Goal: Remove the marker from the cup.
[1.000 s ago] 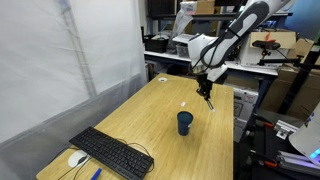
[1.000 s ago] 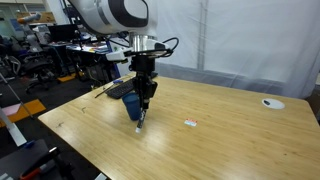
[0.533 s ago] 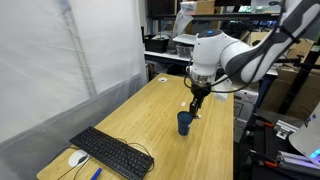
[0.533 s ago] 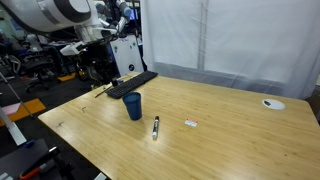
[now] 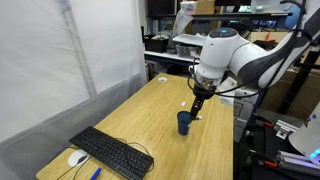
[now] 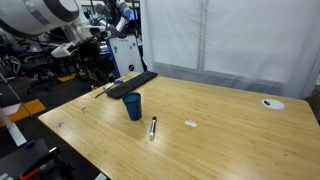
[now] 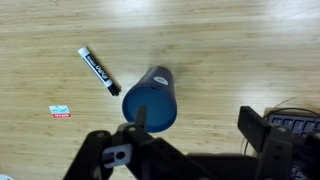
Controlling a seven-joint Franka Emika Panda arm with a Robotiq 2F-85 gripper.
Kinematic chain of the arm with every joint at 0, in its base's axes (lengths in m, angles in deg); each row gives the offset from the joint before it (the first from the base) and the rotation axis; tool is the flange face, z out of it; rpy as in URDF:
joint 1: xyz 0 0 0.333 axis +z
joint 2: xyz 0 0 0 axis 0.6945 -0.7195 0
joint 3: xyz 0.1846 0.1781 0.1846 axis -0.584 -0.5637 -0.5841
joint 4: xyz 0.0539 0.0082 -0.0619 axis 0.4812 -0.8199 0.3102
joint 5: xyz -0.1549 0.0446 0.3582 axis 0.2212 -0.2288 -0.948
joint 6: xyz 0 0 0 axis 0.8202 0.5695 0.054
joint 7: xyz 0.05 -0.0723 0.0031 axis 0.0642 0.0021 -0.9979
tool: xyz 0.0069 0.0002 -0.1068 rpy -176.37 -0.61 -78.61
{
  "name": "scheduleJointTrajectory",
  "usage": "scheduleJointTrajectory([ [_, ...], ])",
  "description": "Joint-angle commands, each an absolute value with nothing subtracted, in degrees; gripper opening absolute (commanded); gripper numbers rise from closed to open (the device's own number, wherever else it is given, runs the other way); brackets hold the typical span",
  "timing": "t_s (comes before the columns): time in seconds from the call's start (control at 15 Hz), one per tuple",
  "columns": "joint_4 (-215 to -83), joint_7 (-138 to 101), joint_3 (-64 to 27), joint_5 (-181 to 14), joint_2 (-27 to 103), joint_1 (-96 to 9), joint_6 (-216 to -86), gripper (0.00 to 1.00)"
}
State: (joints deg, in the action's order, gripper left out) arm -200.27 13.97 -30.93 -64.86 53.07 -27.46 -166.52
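The dark blue cup (image 6: 133, 106) stands upright on the wooden table (image 6: 230, 125). The marker (image 6: 152, 127), white with a black band, lies flat on the table beside the cup and outside it. In the wrist view the cup (image 7: 152, 100) sits below the camera, with the marker (image 7: 99, 70) to its upper left. My gripper (image 7: 200, 130) hangs high above the table, open, with nothing between its fingers. In an exterior view the gripper (image 5: 197, 103) hovers just above and behind the cup (image 5: 185, 122).
A black keyboard (image 5: 110, 152) and a white cable grommet lie at one end of the table. A small white-and-red tag (image 6: 191, 123) lies near the marker. A white round object (image 6: 270, 103) sits near the far edge. Cluttered benches surround the table.
A second ago my gripper was shut on the marker above the table. It has since opened, the marker lies on the table, and the arm has lifted away.
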Motion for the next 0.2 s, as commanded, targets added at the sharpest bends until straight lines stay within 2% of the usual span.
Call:
scheduleJointTrajectory([
  [0.0,-200.3,13.8,-32.2,-65.0,53.1,-28.7,-166.4,0.93],
  [0.13,-200.3,13.8,-32.2,-65.0,53.1,-28.7,-166.5,0.93],
])
